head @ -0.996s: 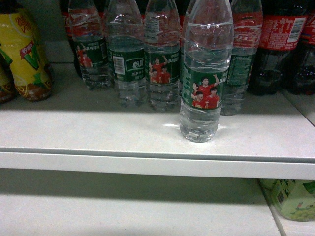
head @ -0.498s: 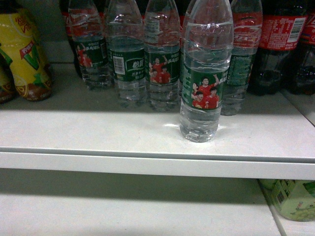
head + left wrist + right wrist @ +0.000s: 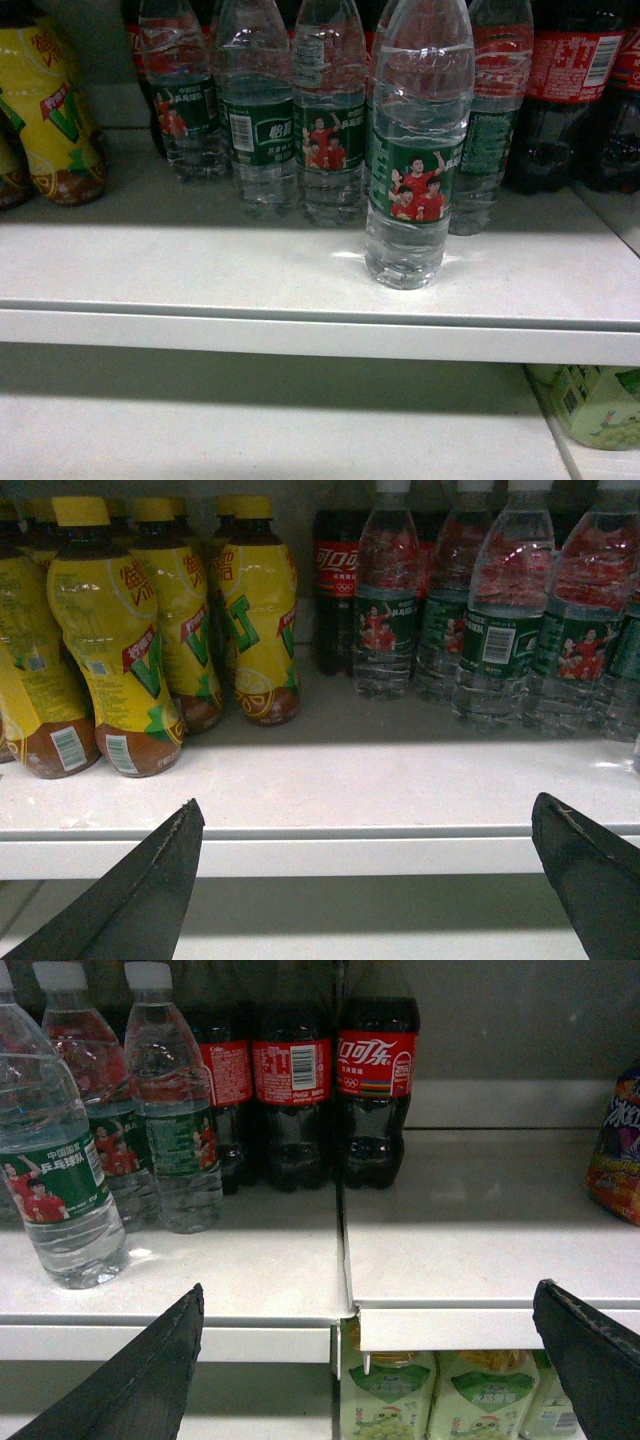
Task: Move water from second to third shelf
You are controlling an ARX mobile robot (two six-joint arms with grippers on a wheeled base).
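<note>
The left gripper (image 3: 365,880) and right gripper (image 3: 365,1360) both gape wide, holding nothing. The clear ribbed plastic water bottle with green label (image 3: 417,150) stands upright near the white metal shelf (image 3: 200,270) front, ahead of its row.

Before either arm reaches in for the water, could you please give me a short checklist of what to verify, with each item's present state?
1. The water stands upright, forward of its row: ok.
2. Shelf space beside it free of obstacles: ok.
3. Left gripper open and empty: ok.
4. Right gripper open and empty: ok.
5. Either gripper lined up with the water: not ok, both face other stock.
6. Room on the destination shelf: cannot tell.
</note>
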